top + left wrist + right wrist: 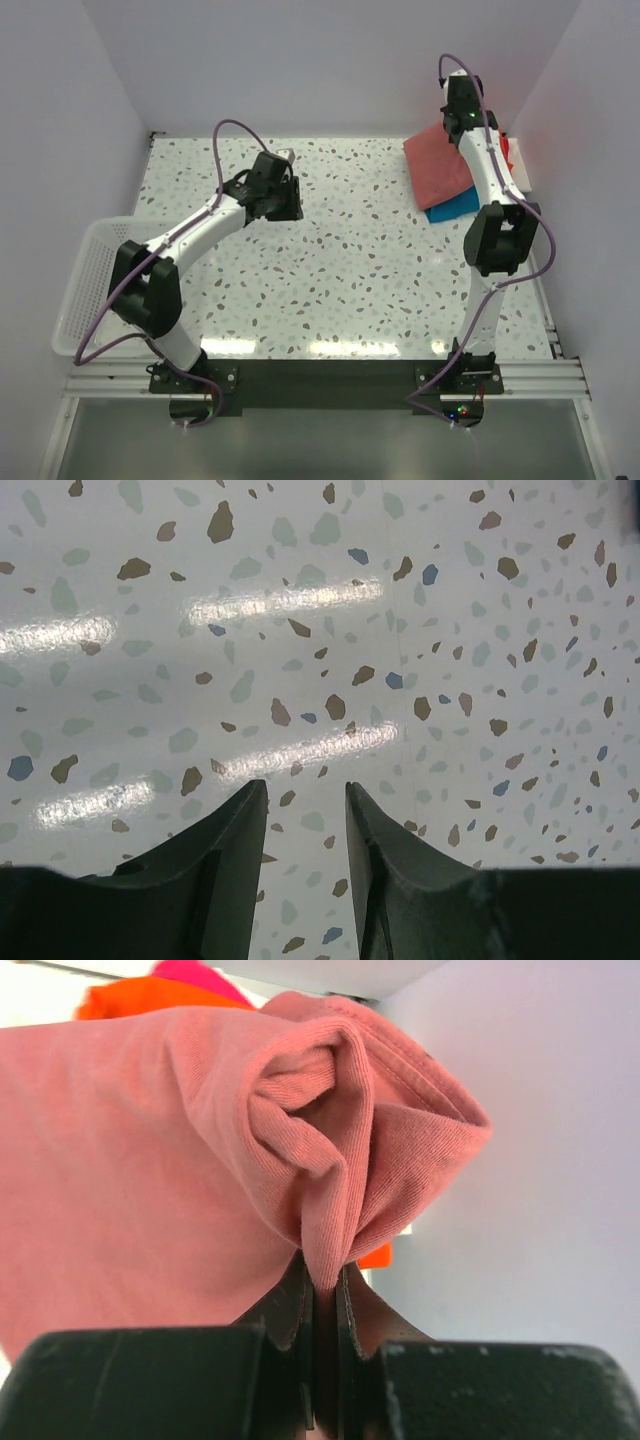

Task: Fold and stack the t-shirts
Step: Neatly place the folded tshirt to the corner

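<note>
My right wrist view shows the right gripper point(322, 1272) pinching a fold of the dusty-red shirt point(150, 1160), only overhead reveals the teal shirt point(456, 207) beneath, while the left gripper point(305, 790) sits part-open, empty.

From above, the right arm point(487, 165) hides most of the orange shirt point(507, 150); the teal-blue shirt point(455, 207) lies largely under the dusty-red shirt point(437, 160); the right wrist view's top edge cuts the magenta shirt point(195, 972)

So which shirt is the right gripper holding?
The red shirt: a fold is pinched in the right gripper. The teal shirt lies under it; the orange shirt and magenta shirt lie beyond.
</note>
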`<state>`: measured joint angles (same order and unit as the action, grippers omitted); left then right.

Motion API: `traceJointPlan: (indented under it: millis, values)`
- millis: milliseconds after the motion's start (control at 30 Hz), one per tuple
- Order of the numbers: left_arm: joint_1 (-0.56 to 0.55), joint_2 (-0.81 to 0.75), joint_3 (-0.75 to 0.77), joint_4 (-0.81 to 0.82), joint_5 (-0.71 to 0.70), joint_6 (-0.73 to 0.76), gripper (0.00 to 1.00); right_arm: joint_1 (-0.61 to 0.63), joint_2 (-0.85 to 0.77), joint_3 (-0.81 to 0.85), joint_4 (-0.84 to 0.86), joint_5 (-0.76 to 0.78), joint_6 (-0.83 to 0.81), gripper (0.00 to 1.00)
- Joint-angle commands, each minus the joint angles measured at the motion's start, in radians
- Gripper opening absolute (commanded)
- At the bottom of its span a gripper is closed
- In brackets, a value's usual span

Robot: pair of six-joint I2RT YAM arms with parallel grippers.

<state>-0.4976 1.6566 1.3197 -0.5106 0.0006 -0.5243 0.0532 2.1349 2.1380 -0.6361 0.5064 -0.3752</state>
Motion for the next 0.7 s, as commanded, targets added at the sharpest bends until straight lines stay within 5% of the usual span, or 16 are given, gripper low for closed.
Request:
traceJointPlan:
  millis: [0, 67, 133, 167, 267, 433, 667]
  values:
    - [0.007, 0.008, 0.039, 0.015, 0.042, 0.038, 0.42, -0.050, 0.017, 0.056, 0.003, 0.046, 0.007, 0.00]
    - [0.007, 0.017, 0.041, 0.020, 0.061, 0.038, 0.43, -0.084, 0.052, 0.062, 0.006, 0.092, 0.042, 0.05]
    - [0.007, 0.020, 0.041, 0.021, 0.081, 0.041, 0.43, -0.098, 0.078, 0.094, -0.007, 0.113, 0.079, 0.22]
    - [0.007, 0.019, 0.036, 0.024, 0.087, 0.041, 0.44, -0.096, 0.101, 0.106, -0.023, 0.121, 0.116, 0.50]
    - [0.007, 0.005, 0.027, 0.030, 0.105, 0.037, 0.46, -0.098, 0.106, 0.122, -0.045, 0.167, 0.220, 0.99]
    - [0.007, -0.049, -0.023, 0.055, 0.107, 0.032, 0.50, -0.092, 0.010, 0.096, -0.105, 0.060, 0.399, 0.99]
    - [0.007, -0.122, -0.076, 0.083, 0.105, 0.021, 0.52, -0.015, -0.318, -0.254, 0.044, -0.156, 0.570, 0.99]
